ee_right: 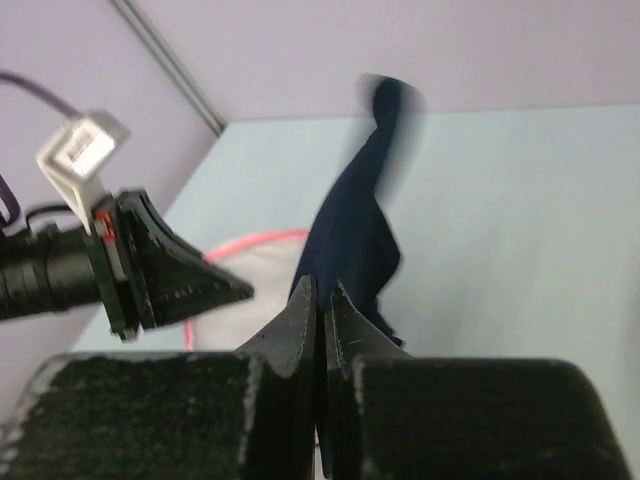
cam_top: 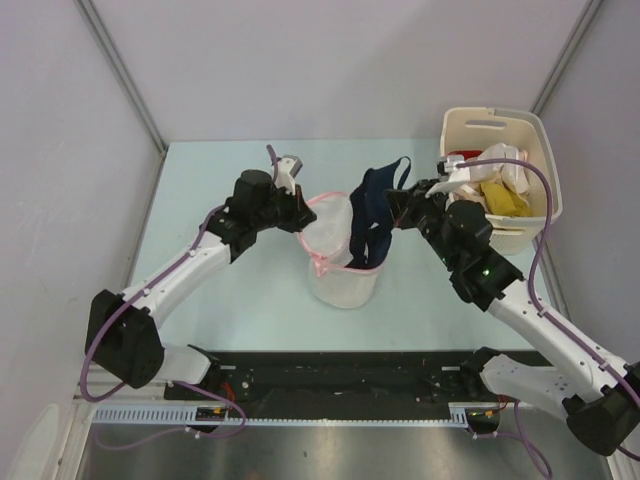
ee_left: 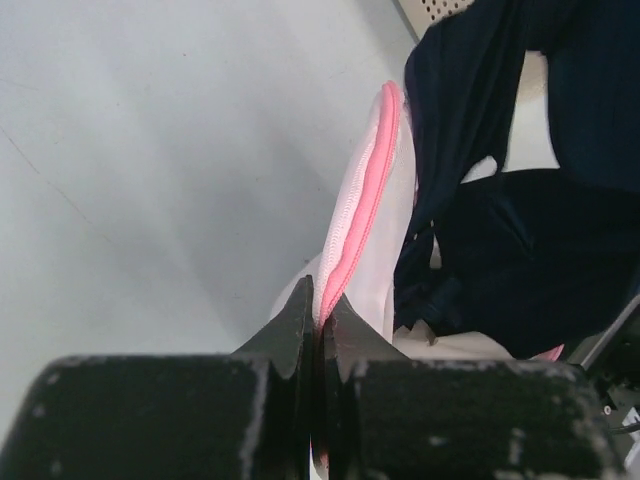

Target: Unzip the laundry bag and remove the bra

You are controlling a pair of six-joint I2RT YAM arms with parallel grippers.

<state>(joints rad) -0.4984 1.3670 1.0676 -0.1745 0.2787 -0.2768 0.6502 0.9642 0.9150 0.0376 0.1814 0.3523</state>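
Note:
The white mesh laundry bag (cam_top: pixel 340 270) with pink zipper trim stands open at mid-table. My left gripper (cam_top: pixel 300 215) is shut on its pink rim (ee_left: pixel 365 200), holding the left side of the rim up. My right gripper (cam_top: pixel 395 215) is shut on the dark navy bra (cam_top: pixel 372 215), lifted so that its upper part hangs above the bag's rim while its lower part is still inside the opening. In the right wrist view the bra (ee_right: pixel 350 235) hangs from the closed fingertips, with the left gripper (ee_right: pixel 215 290) just beside it. The bra also fills the right of the left wrist view (ee_left: pixel 510 230).
A cream plastic basket (cam_top: pixel 462 128) holding white, yellow and red clothes (cam_top: pixel 500 185) stands at the back right, right behind my right arm. Grey walls enclose the pale table (cam_top: pixel 200 180) on three sides.

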